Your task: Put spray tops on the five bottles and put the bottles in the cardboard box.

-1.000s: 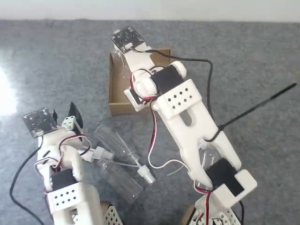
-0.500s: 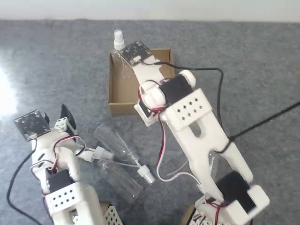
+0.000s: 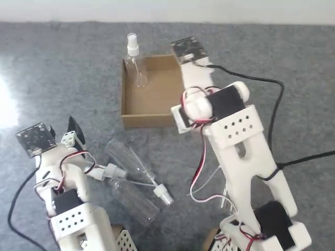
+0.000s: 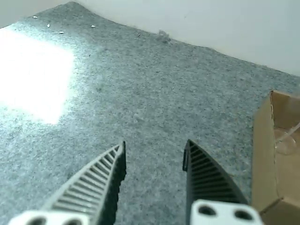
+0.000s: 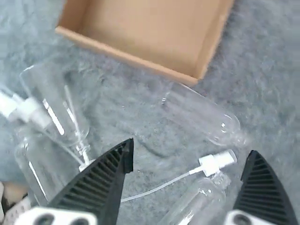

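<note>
The cardboard box [image 3: 157, 112] lies open at the back of the table. One clear bottle with a white spray top [image 3: 135, 64] leans in its far left corner. My right gripper [image 5: 191, 154] is open and holds nothing; its arm [image 3: 209, 104] hangs over the box's right edge. Below it lie two capless bottles [image 5: 201, 115] and a loose spray top. Two more bottles [image 3: 125, 157] [image 3: 137, 198] and loose spray tops lie on the carpet in front of the box. My left gripper [image 4: 154, 150] is open over bare carpet, left of the box [image 4: 276, 154].
Grey carpet [image 3: 63, 68] covers the whole table. A black cable [image 3: 272, 110] and red and white wires trail along the right arm. A pale wall runs along the far edge.
My right gripper let go of the topped bottle in the box's far left corner and swung right across the box. The left arm shifted slightly left, then stayed still.
</note>
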Motion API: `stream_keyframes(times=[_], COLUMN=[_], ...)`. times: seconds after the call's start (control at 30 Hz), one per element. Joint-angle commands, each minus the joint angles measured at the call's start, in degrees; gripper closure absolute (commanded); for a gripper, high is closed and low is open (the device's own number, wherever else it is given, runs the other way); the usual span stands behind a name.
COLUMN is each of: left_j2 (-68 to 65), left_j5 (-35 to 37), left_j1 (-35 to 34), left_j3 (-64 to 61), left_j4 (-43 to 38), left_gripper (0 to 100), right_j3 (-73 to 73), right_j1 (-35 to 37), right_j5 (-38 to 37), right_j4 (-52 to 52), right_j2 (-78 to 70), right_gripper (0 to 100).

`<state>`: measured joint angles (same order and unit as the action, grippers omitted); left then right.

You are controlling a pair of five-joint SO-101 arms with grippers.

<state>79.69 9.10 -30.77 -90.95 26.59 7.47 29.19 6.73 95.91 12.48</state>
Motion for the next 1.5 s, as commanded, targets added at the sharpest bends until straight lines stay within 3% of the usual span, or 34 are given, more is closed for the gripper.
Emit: stream_keyframes(times=[0.0,0.6,0.8,1.47], left_j2=[0.6,0.6,0.6,0.5], left_j5=[0.1,0.1,0.0,-0.1], left_j1=[0.1,0.0,-0.1,0.1], left_j3=[2.2,2.2,2.2,2.1], left_j4=[-1.6,-1.5,-1.5,-1.5], left_gripper=[81,81,81,81], right_j3=[0.2,-19.0,-27.9,-45.9], right_j1=[-2.9,-7.0,-10.3,-16.0], right_j5=[2.1,1.9,1.8,-5.9], right_j4=[3.7,5.8,-2.2,-15.3], right_j2=[3.2,3.5,3.5,3.0], right_gripper=[67.1,67.2,67.2,67.3])
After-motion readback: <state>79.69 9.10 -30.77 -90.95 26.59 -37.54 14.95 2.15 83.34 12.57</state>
